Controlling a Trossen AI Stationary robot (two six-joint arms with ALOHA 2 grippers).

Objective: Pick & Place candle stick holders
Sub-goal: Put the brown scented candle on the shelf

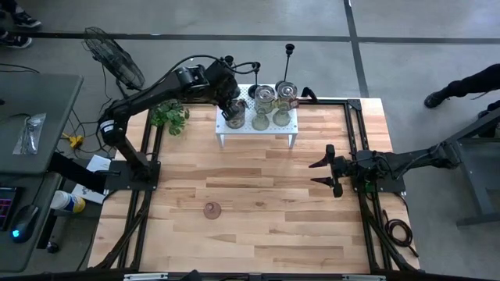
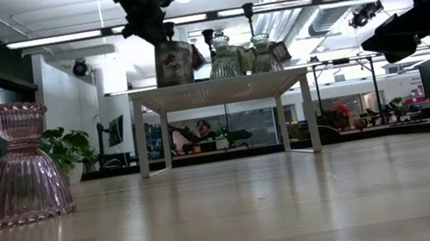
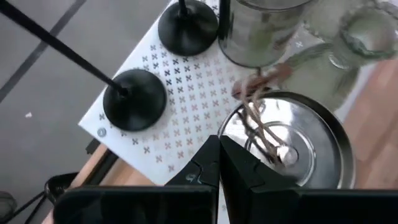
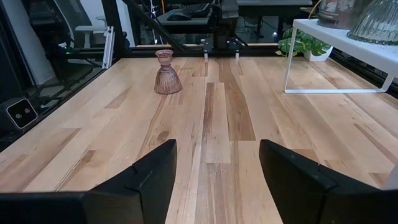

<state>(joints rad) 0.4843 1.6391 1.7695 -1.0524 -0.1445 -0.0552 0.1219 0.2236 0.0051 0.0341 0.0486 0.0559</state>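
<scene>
While the right gripper (image 4: 217, 180) waits partly open, the left gripper (image 3: 219, 163), fingers together at a metal cup's (image 3: 292, 140) rim on the shelf (image 1: 256, 127), looks ready to lift it.

Grey concrete floor (image 1: 406, 70) surrounds the wooden table (image 1: 258, 203), a fan (image 1: 114, 56) stands nearby, and bright ceiling lights (image 2: 61, 38) and what seem desks (image 2: 407, 116) lie beyond.

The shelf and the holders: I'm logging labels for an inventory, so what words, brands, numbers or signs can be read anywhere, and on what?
None can be read.
White shelf: only a pattern of small crosses, plus a small round sticker at one corner, too blurred to read.
Metal holder under the left gripper: no marking shows.
Pink holder: plain ribbed glass.
Room screens behind the table: too small to read.
</scene>
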